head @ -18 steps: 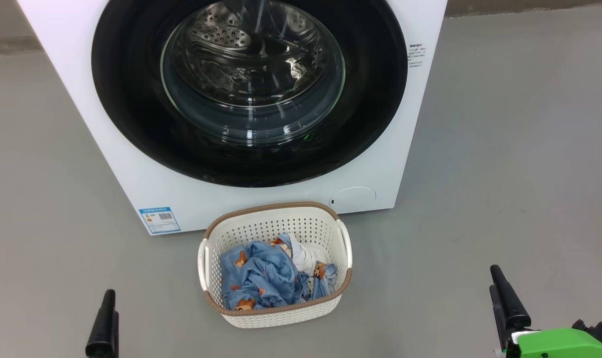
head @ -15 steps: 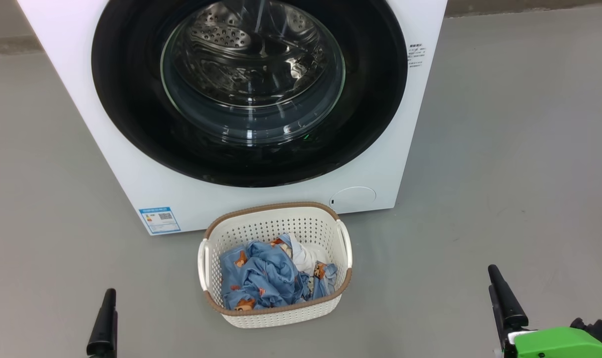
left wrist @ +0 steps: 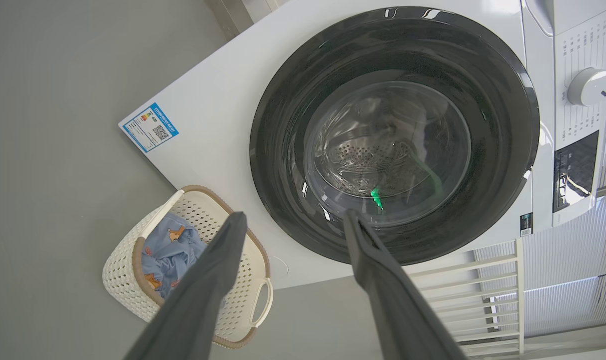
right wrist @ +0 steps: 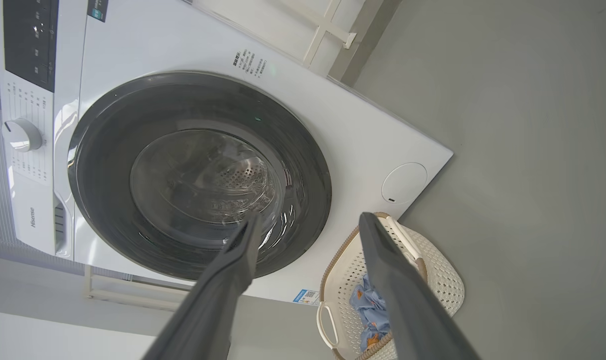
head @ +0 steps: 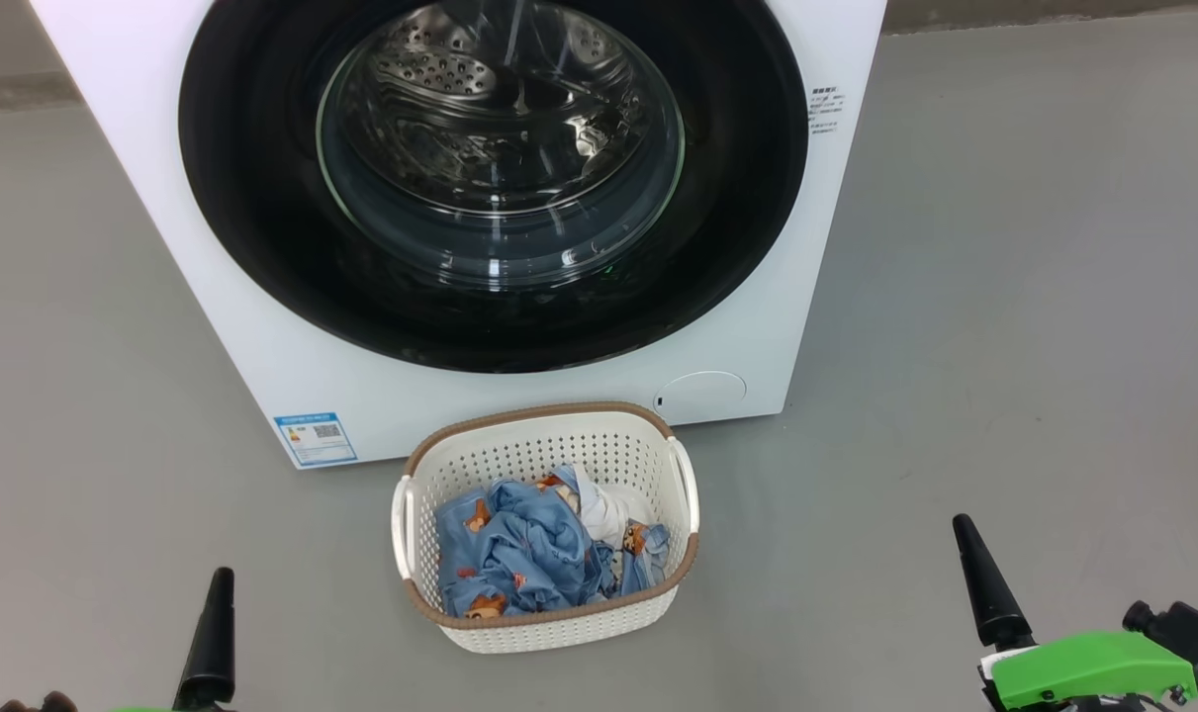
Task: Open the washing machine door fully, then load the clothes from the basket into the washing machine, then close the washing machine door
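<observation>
The white washing machine [head: 262, 326] stands ahead with its door [head: 252, 227] shut; the drum shows through the glass. In front of it the cream basket [head: 549, 450] sits on the floor holding the blue printed and white clothes [head: 519, 554]. One dark finger [head: 213, 633] of my left gripper rises at the lower left, and one finger [head: 984, 583] of my right gripper at the lower right, both well clear of the basket. The left gripper [left wrist: 293, 214] is open and empty, pointing at the door [left wrist: 393, 135]. The right gripper [right wrist: 311, 215] is likewise open and empty.
Grey floor [head: 1004, 297] lies on both sides of the machine and basket. A blue sticker [head: 314, 438] and a round flap [head: 700, 394] sit low on the machine's front. The control knob [left wrist: 588, 86] is on the machine's front panel and a white slatted rack [left wrist: 483, 295] lies beside the machine.
My right gripper has shifted slightly left and its green wrist part has turned. The left finger has barely moved. The door and basket are unchanged.
</observation>
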### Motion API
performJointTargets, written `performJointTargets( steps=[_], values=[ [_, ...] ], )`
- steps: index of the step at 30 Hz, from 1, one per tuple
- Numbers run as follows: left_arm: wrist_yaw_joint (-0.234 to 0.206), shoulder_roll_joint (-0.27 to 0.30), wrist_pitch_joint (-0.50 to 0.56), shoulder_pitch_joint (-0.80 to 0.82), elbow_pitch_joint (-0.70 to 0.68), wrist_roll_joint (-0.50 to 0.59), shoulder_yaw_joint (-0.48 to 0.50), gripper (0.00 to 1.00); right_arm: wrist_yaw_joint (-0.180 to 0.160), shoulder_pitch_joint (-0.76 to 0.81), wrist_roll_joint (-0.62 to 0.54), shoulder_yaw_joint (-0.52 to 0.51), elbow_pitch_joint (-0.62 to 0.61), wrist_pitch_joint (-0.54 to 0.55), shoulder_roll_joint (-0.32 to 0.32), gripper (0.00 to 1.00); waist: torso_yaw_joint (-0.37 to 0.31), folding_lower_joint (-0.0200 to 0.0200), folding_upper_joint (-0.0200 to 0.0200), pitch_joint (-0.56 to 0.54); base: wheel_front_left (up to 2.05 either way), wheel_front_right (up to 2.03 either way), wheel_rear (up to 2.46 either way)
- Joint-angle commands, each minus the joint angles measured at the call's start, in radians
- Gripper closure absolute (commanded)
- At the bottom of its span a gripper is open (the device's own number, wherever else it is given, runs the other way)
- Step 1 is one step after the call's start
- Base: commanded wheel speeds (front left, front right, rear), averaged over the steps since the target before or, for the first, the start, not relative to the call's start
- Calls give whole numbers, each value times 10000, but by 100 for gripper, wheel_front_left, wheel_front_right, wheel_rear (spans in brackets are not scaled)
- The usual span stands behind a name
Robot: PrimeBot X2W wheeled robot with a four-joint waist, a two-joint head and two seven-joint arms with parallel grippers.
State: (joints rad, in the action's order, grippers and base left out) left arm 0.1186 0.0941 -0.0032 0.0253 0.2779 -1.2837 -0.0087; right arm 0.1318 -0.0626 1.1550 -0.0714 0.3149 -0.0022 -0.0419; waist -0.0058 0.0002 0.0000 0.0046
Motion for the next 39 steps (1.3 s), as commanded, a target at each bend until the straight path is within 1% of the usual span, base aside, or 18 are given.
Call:
performJointTargets(
  steps=[1, 8, 24, 39],
  values=[
    [41, 277, -122, 405, -322, 360, 83, 0, -4, -472, -472, 142, -237, -138, -125, 0, -5, -1, 0, -2, 0, 0, 0],
    [48, 368, -326, 359, -415, 1274, 116, 0, -4, -507, -1538, 82, -267, -342, -98, 0, -13, -1, 0, -10, 0, 0, 0],
    [63, 682, -797, 254, -751, 3065, -78, 0, -6, -609, -3575, 91, -476, -811, -42, 0, -32, -1, 0, -2, 0, 0, 0],
    [76, 1022, -1206, 270, -811, 4500, -396, 0, -7, -709, -5159, 337, -555, -1219, -24, 0, -47, -1, 0, -50, 0, 0, 0]
  ],
)
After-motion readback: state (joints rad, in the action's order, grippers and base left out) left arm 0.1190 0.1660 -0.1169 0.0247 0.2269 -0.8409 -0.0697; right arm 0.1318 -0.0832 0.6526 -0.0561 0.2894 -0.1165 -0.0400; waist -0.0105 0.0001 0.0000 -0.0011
